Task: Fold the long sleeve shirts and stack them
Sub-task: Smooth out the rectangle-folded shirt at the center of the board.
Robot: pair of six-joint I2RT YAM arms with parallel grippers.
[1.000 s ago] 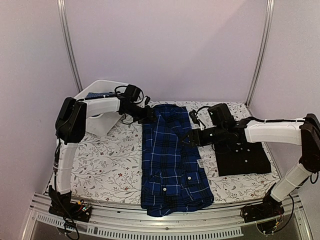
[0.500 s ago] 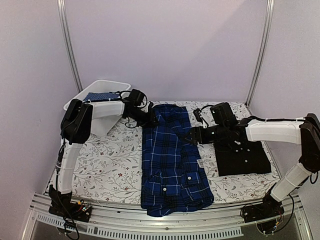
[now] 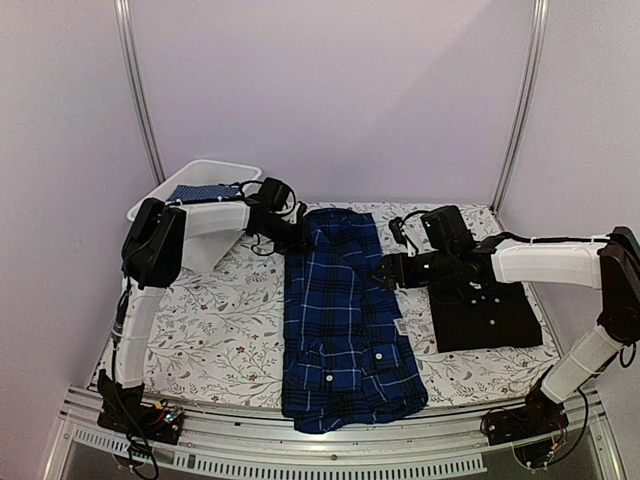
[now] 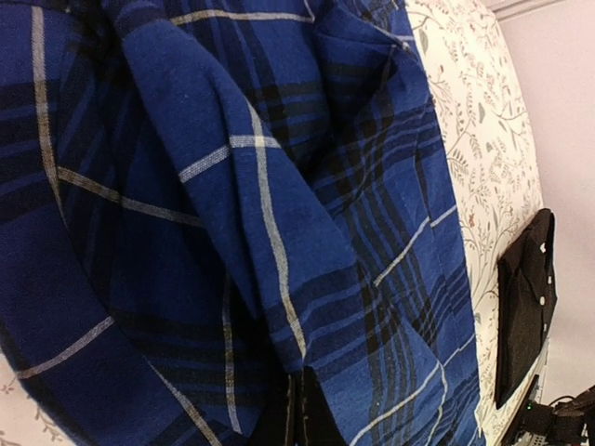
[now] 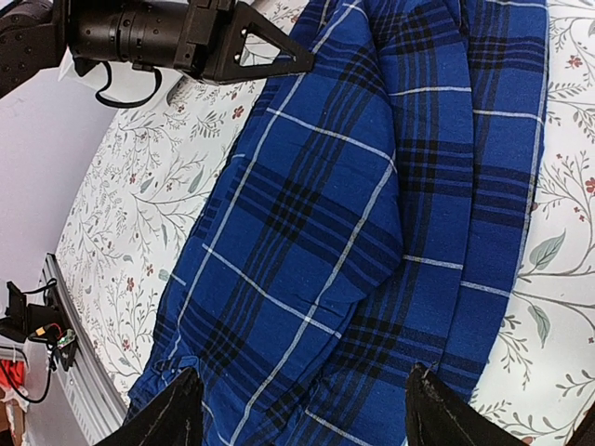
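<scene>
You're looking at a lab test cell: plain lilac walls (image 3: 330, 90), bare metal frame posts (image 3: 137, 90), and a floral-clothed table (image 3: 220, 330) on aluminium rails (image 3: 300, 450).

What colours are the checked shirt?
The plaid shirt: blue, navy, thin white lines. Best in right wrist view.

The plaid shirt (image 3: 340, 320) is navy-and-blue with white lines, the black shirt (image 3: 487, 318) plain, tablecloth (image 3: 220, 320) floral.

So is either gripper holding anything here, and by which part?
The left gripper seems shut on a raised fold of the plaid shirt, near the collar. The right gripper is open, holding nothing.
</scene>
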